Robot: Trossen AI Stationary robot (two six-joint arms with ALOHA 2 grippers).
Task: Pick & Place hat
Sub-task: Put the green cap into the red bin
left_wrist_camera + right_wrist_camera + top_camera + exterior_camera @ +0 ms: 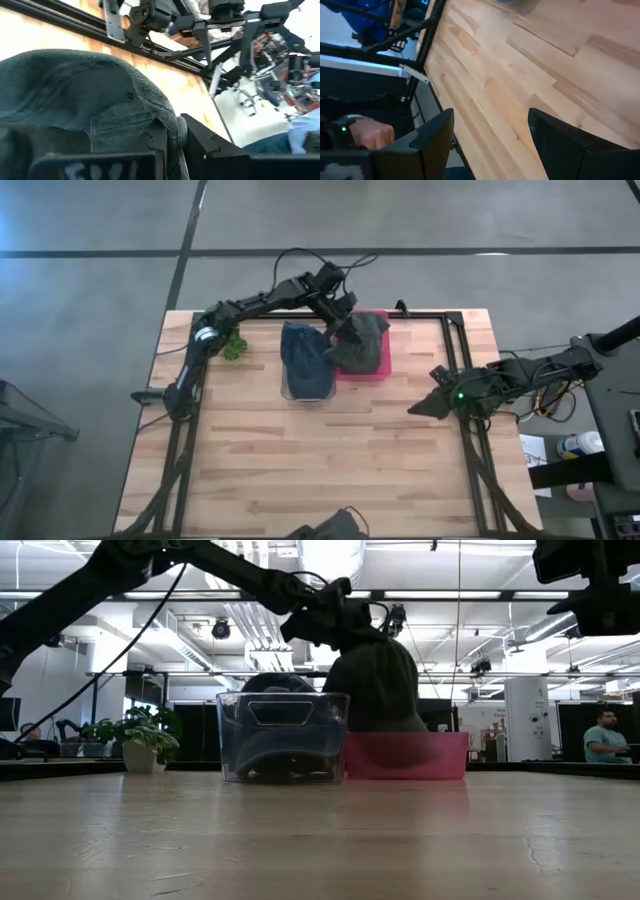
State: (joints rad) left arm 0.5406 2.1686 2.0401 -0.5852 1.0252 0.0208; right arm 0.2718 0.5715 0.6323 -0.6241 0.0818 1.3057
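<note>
A grey-green hat hangs from my left gripper, which is shut on it over the pink bin at the table's far middle. The hat's lower part is down inside that bin. A dark blue hat lies in the clear bin just left of the pink one. My right gripper waits open, well above the table's right side, touching nothing. My left gripper pinches the grey-green hat between its two fingers by a seamed edge of the crown, coming from the table's left and slanting down. The hat hangs below and beside the fingers, bunched, with its lower part behind the pink bin's wall.
A small potted plant stands at the far left. A black frame rail runs along the far and right sides. Bare wooden tabletop fills the near half. A person's hand shows beyond the table's near edge.
</note>
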